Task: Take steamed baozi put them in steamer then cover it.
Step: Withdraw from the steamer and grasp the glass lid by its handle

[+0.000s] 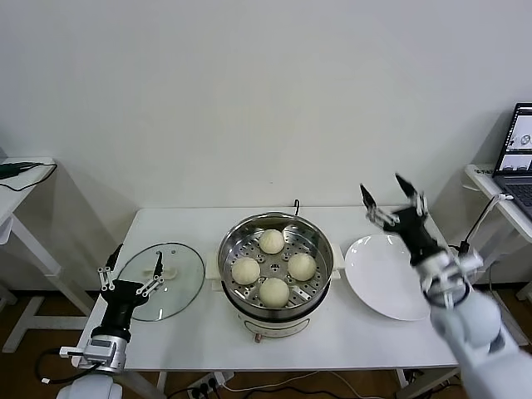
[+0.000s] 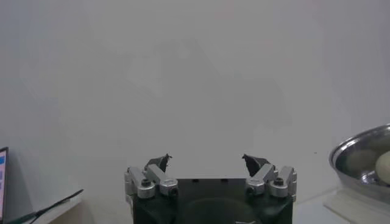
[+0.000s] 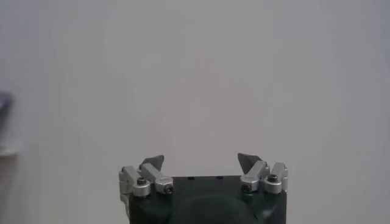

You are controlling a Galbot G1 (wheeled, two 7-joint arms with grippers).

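So you've got all four steamed baozi point(image 1: 273, 266) already sitting on the perforated tray inside the steamer point(image 1: 232, 243), spaced in a loose ring, none of them touching each other. Steamer is the landmark: shiny steel pot on a white base, middle of the white table point(image 1: 183, 337), uncovered.

Cover point(image 1: 176, 278) lies flat on the table just left of the steamer, close to its rim but not on it, clear glass with a white handle point(image 1: 171, 272) on top. White plate point(image 1: 382, 274) lies just right of the steamer, bare.

Your left gripper point(image 1: 133, 267) is at the far side of the cover from the steamer, over the lid's left edge, fingers spread wide apart, nothing between them. No fingertip touches the glass. Left wrist view shows the same gripper point(image 2: 207, 159) with its two dark fingertips well apart and empty, wall behind it, and a slice of the steamer point(image 2: 359, 149) with one bun point(image 2: 384, 167) at the edge.

Your right gripper point(image 1: 387, 190) is raised off the table, right of the steamer, above the plate's far side, fingers splayed apart, holding nothing. Right wrist view has that gripper point(image 3: 201, 160) spread and empty against the plain wall.

Laptop point(image 1: 517, 158) sits on a side desk well right of the steamer.
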